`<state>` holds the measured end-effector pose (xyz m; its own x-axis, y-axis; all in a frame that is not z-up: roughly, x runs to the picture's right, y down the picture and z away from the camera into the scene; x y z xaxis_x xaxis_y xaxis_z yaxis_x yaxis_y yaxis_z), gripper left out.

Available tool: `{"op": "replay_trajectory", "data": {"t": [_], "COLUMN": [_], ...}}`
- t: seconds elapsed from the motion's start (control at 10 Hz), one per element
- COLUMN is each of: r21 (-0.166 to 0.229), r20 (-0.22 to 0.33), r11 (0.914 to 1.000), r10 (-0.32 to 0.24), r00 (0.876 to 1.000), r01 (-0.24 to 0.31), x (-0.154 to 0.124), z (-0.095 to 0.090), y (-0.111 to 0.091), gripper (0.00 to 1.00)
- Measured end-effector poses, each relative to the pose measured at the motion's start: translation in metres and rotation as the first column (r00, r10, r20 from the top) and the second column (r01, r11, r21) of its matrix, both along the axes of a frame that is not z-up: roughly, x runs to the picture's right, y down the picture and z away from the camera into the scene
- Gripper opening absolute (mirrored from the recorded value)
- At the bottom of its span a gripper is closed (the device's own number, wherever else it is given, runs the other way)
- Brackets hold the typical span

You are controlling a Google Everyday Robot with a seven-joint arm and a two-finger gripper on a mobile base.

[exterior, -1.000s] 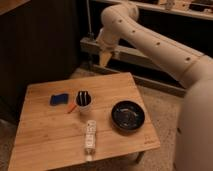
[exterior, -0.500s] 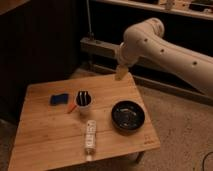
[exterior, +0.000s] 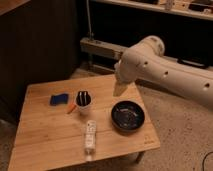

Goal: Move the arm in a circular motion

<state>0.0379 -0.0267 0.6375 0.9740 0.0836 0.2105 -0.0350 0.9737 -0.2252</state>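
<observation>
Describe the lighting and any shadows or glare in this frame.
Camera view: dim, warm light; the dark wall behind is nearly black; the thick cream-white jointed arm is the brightest thing, its tapered yellowish end effector hanging over the far edge of the light wooden table, shaded underneath; faint glints inside the round black bowl; no strong glare.

On your table the sponge lies toward the back left, with the cup just to its right and a small stick lying at the cup's left side, in front of the sponge. You'll find the bowl right of the cup, and the bottle on its side in front of the cup, near the front edge. The arm reaches in from the right, its gripper hanging above the table just behind the bowl
</observation>
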Motion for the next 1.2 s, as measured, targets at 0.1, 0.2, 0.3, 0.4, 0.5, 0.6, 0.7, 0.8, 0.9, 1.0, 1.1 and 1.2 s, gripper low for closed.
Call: {"op": "replay_trajectory", "data": {"t": [0.1, 0.2, 0.3, 0.4, 0.5, 0.6, 0.7, 0.8, 0.9, 1.0, 1.1, 1.2], "r21": [-0.02, -0.037, -0.065, -0.098, -0.12, -0.13, -0.135, -0.128, -0.113, -0.099, -0.077, -0.054], "r20": [0.001, 0.004, 0.017, 0.036, 0.064, 0.095, 0.139, 0.169, 0.206, 0.238, 0.278, 0.309], "r11": [0.9995, 0.9985, 0.9952, 0.9886, 0.9801, 0.9719, 0.959, 0.9496, 0.9369, 0.9246, 0.9065, 0.8868], "r10": [-0.023, -0.041, -0.072, -0.111, -0.152, -0.184, -0.231, -0.263, -0.303, -0.337, -0.38, -0.422], "r00": [1.0, 0.999, 0.997, 0.993, 0.986, 0.978, 0.963, 0.95, 0.93, 0.911, 0.882, 0.852], "r01": [0.023, 0.041, 0.073, 0.114, 0.158, 0.196, 0.249, 0.286, 0.331, 0.368, 0.415, 0.459], "x": [-0.012, -0.021, -0.036, -0.052, -0.068, -0.084, -0.109, -0.128, -0.152, -0.172, -0.199, -0.221], "z": [-0.013, -0.022, -0.031, -0.039, -0.042, -0.043, -0.04, -0.035, -0.027, -0.02, -0.012, -0.007], "y": [0.023, 0.039, 0.06, 0.082, 0.097, 0.105, 0.111, 0.109, 0.103, 0.097, 0.089, 0.082], "gripper": [0.8, 0.8, 0.8, 0.8, 0.8, 0.8, 0.8, 0.8, 0.8, 0.8, 0.8, 0.8]}}
